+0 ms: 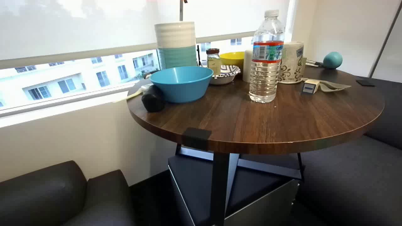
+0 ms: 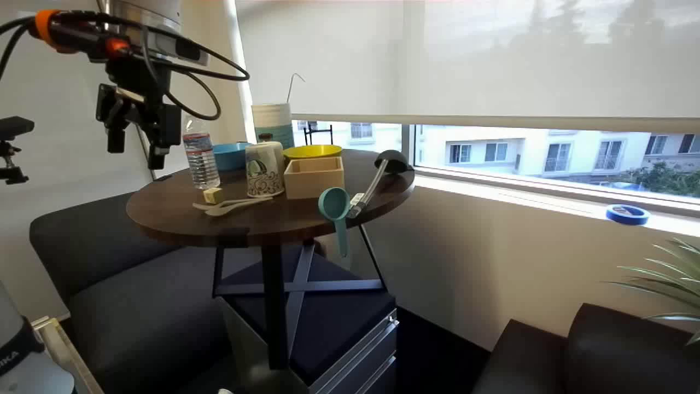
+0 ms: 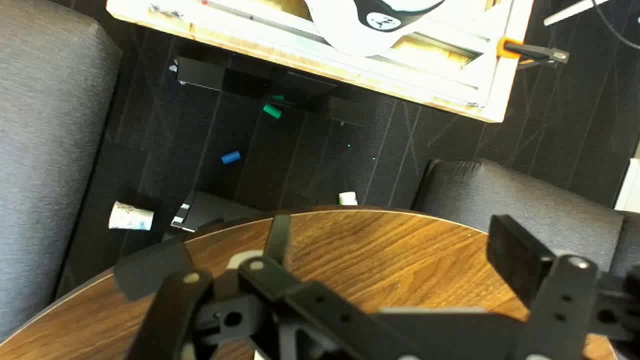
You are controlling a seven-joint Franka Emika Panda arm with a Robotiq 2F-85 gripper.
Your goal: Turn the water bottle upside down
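Upper left in an exterior view, your tool is spread apart; the desk carries the upright water bottle.

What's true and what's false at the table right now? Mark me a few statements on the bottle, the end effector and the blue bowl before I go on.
1. The end effector is open. True.
2. The water bottle stands on the table. True.
3. The end effector grips the water bottle. False: the two are apart, and the end effector holds nothing.
4. The water bottle is already upside down. False: it is upright, its white cap on top.
5. The blue bowl stands apart from the water bottle. True.
6. The blue bowl is taller than the water bottle. False: the water bottle is clearly the taller.
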